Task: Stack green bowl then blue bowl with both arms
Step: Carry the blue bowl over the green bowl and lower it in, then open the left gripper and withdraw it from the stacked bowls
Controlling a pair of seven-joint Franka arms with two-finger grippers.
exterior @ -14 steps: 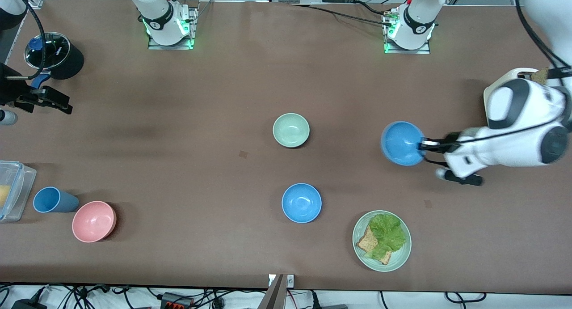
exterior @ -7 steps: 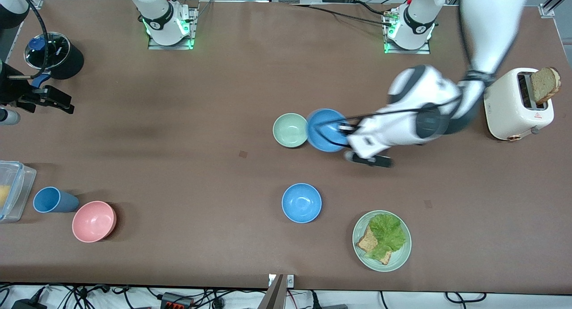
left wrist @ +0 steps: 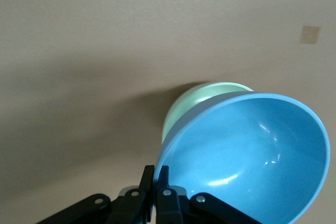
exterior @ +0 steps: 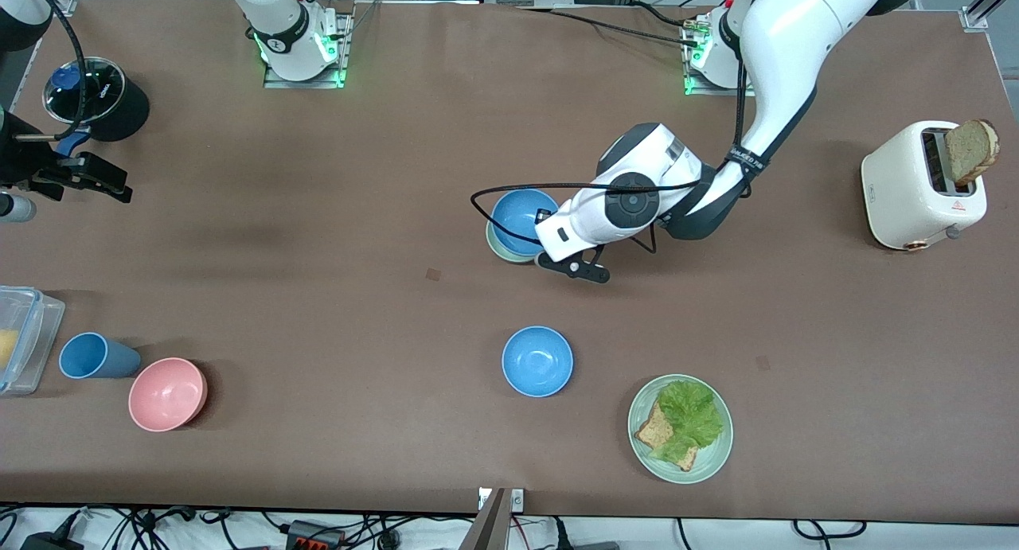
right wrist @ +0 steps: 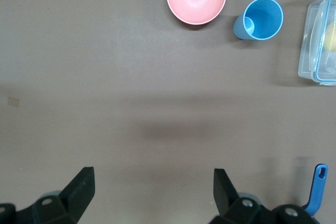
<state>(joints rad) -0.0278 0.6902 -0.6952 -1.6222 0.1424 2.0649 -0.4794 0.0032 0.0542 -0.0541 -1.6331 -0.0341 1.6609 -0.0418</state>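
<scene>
My left gripper (exterior: 546, 216) is shut on the rim of a sky-blue bowl (exterior: 521, 213) and holds it tilted right over the pale green bowl (exterior: 498, 251). Only a sliver of the green bowl shows under it. In the left wrist view the fingers (left wrist: 157, 174) pinch the blue bowl's (left wrist: 252, 156) wall, with the green bowl (left wrist: 191, 103) underneath it; whether the two bowls touch I cannot tell. A twin blue bowl (exterior: 537, 361) sits nearer the front camera. My right gripper (exterior: 107, 185) waits open at the right arm's end of the table, its jaws (right wrist: 155, 182) wide with nothing between them.
A white toaster (exterior: 915, 188) with bread stands at the left arm's end. A green plate (exterior: 720, 458) of lettuce and bread lies near the front edge. A pink bowl (exterior: 167, 393), blue cup (exterior: 91, 356), clear container (exterior: 28, 335) and black pot (exterior: 99, 96) crowd the right arm's end.
My left arm has swung the blue bowl from near the toaster toward the table's middle, until it came over the green bowl. The right arm has not moved.
</scene>
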